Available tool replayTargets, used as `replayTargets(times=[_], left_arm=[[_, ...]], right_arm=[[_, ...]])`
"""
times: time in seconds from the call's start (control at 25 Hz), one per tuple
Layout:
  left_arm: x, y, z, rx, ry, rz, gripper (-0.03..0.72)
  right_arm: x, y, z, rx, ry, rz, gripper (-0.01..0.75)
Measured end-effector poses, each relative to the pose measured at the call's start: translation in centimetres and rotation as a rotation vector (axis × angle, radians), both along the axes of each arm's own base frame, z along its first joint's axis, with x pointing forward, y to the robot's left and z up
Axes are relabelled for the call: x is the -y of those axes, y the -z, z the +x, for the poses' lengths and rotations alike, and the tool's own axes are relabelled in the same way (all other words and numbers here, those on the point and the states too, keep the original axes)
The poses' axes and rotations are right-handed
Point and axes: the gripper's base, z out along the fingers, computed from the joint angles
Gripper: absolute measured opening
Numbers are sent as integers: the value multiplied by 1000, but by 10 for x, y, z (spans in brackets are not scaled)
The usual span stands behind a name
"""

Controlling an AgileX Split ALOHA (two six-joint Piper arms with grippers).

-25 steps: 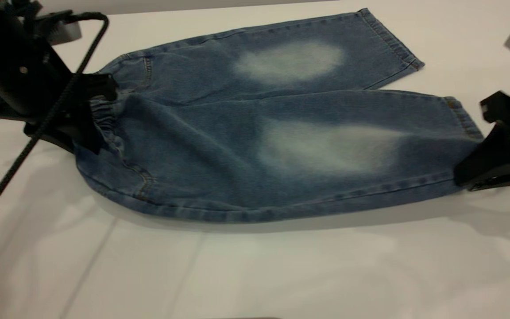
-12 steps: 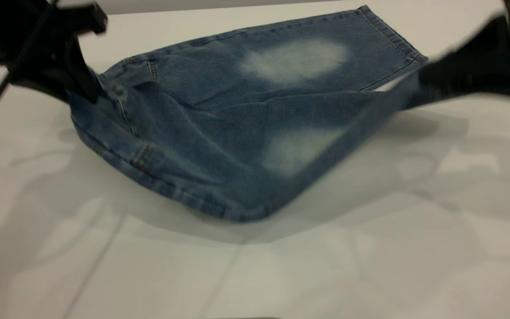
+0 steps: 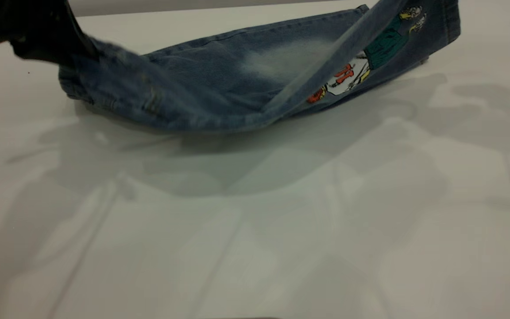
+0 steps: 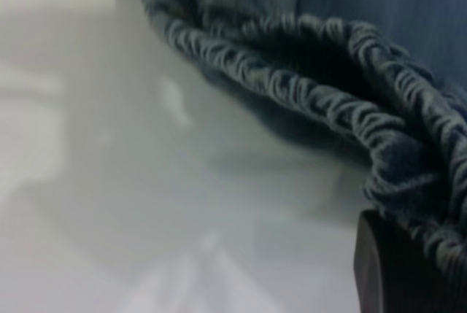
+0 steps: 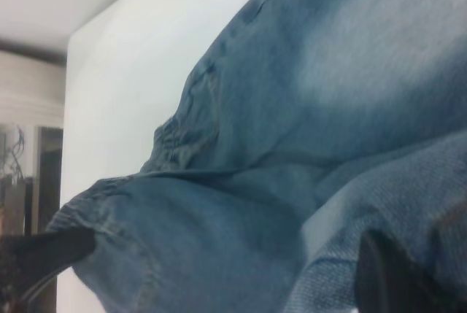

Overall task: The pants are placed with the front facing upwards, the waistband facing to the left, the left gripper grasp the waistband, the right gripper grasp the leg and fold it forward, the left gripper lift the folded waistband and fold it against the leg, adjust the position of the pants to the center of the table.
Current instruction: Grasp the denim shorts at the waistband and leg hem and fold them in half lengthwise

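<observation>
The blue denim pants (image 3: 219, 84) sit at the back of the white table (image 3: 255, 230). My left gripper (image 3: 71, 46), raised at the far left, is shut on the ruched waistband (image 4: 306, 72); one dark finger (image 4: 383, 269) shows under the gathered cloth. The far leg lies flat with its pale knee patch (image 3: 281, 57) facing up. The near leg (image 3: 370, 48) is lifted and swung over toward the back right, showing its colourful cartoon print (image 3: 352, 73). My right gripper (image 5: 419, 273) is shut on that leg's end, with denim draped over its finger (image 5: 379, 280), and it sits almost outside the exterior view.
The table's far edge (image 3: 219, 9) runs just behind the pants. Bare white tabletop stretches across the whole front, crossed only by shadows of the arms. In the right wrist view the left gripper (image 5: 51, 254) shows far off at the waistband.
Both grippers have risen and moved toward the back, carrying the near half of the pants up and over. The near leg has turned, so its printed side now shows.
</observation>
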Motion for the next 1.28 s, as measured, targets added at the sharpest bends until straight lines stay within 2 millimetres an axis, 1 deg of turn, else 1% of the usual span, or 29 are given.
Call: replayTargets(times=[0.12,0.24,0.48,0.6,0.8,1.0,1.16,1.28], left_arm=[[-1,-5,6,65,-100,-58,92],[-2,-4,11,95,-186,-116,92],[-3,15,24,106,-360,-223,92],[-4,25,31,138,-448,-282,92],[-11,41,41,191,-528,-320,92],[-25,56,46,182,-613,-340,92],[-32,62,50,225,-648,-350,92],[-37,67,53,244,-667,-352,92]], right_arm=[[3,9,18,-21,19,16,29],[5,18,37,-33,36,32,29],[8,35,69,-61,72,73,29],[3,44,84,-68,87,100,29],[-15,58,108,-74,76,135,29],[-31,69,126,-77,75,148,29],[-32,78,136,-102,148,173,29],[-30,83,139,-118,196,179,29]])
